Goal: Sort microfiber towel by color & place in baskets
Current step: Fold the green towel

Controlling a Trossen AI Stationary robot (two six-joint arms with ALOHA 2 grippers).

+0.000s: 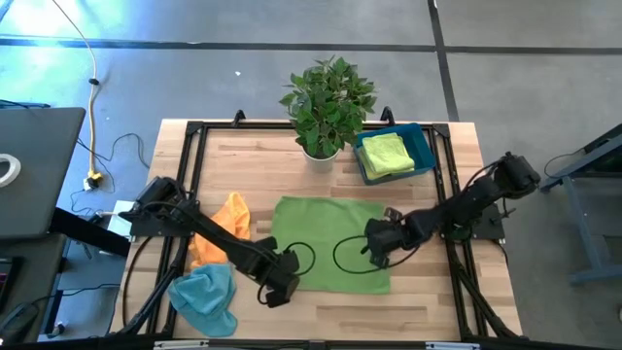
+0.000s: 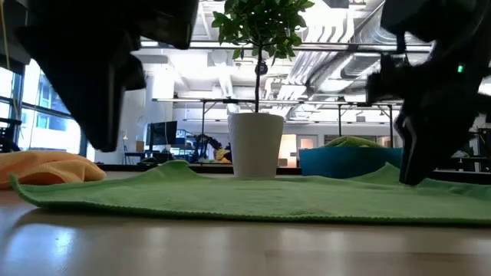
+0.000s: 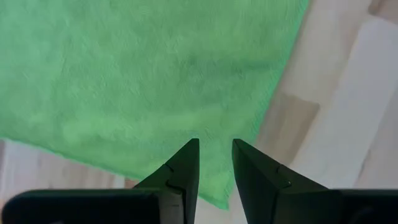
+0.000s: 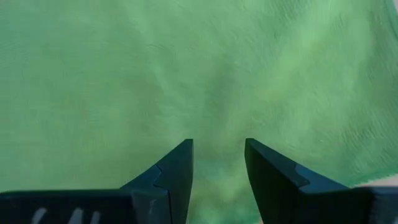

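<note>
Two dark grippers hang over one flat bright-green microfiber towel (image 1: 330,255) spread on the pale wooden table (image 1: 428,311): the left gripper (image 3: 215,163) sits at the towel's near-left corner with fingers slightly apart, and the right gripper (image 4: 218,163) sits over its right part, fingers apart and empty. Left of the left gripper lie a crumpled orange towel (image 1: 225,226) and a crumpled light-blue towel (image 1: 206,297). Beyond the right gripper, a shallow teal-blue rectangular plastic basket (image 1: 425,146) holds a folded yellow-green towel (image 1: 387,154), beside a white-potted leafy plant (image 1: 327,102).
</note>
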